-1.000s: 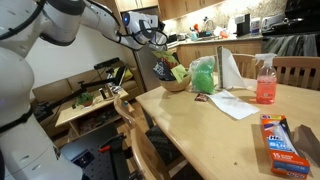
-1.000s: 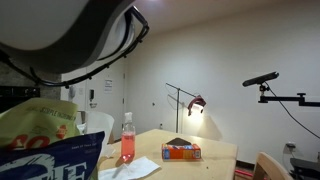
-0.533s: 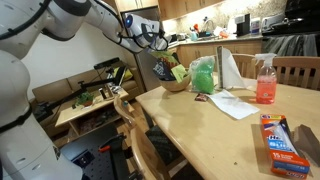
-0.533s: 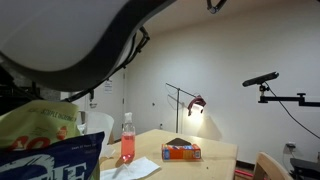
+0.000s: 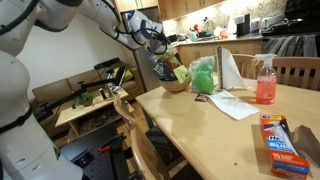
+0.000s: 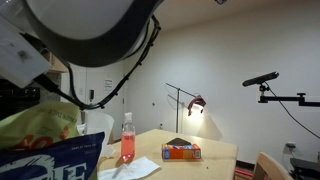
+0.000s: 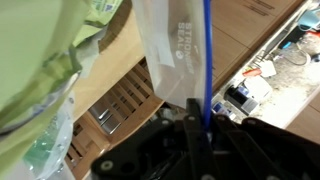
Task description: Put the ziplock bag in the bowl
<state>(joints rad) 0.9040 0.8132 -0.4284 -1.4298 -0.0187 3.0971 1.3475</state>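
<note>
Ziplock bag (image 7: 172, 45) between gripper (image 7: 199, 122) fingertips — just above bowl (image 5: 177, 86).

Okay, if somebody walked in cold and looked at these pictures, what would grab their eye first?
First, the gripper holding a clear ziplock bag in the air at the corner of the wooden table, just above the bowl, with a green bag next to it. After that, the pink spray bottle standing farther along the table, and in an exterior view the robot's arm filling the top of the picture.
</note>
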